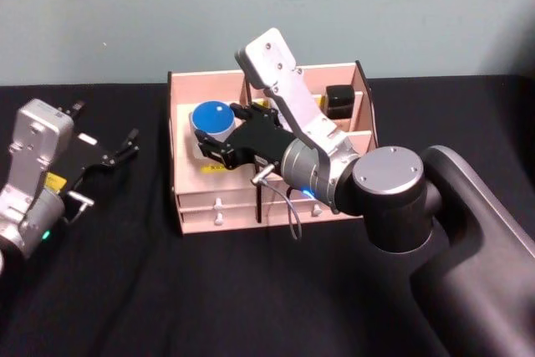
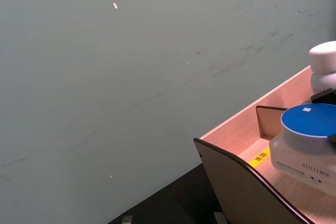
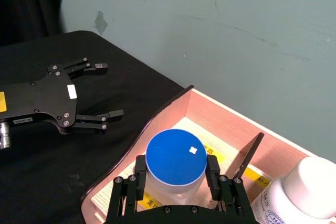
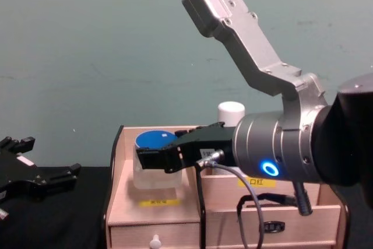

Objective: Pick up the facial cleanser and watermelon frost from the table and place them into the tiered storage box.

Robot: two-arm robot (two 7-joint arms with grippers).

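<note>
The tiered storage box [image 1: 201,219], of light wood with yellow labels and front drawers, stands on the black table. A translucent jar with a blue lid [image 1: 211,116] [image 3: 176,157] [image 4: 154,140] [image 2: 310,120] stands in its left compartment. My right gripper [image 1: 216,127] [image 3: 176,169] reaches in from the right, its fingers [image 3: 139,170] pressed to both sides of the jar. A white-capped bottle [image 3: 310,187] [image 4: 231,112] [image 2: 323,59] stands in the neighbouring compartment. Which one is the facial cleanser or the watermelon frost I cannot tell. My left gripper [image 1: 107,123] [image 3: 111,90] hovers open to the box's left.
A black item [image 1: 338,99] sits in the box's back right compartment. The right arm's elbow and forearm [image 1: 389,186] cover the box's front right. A loose grey cable [image 1: 294,211] hangs before the drawers. Black tablecloth [image 1: 209,298] spreads in front; a teal wall stands behind.
</note>
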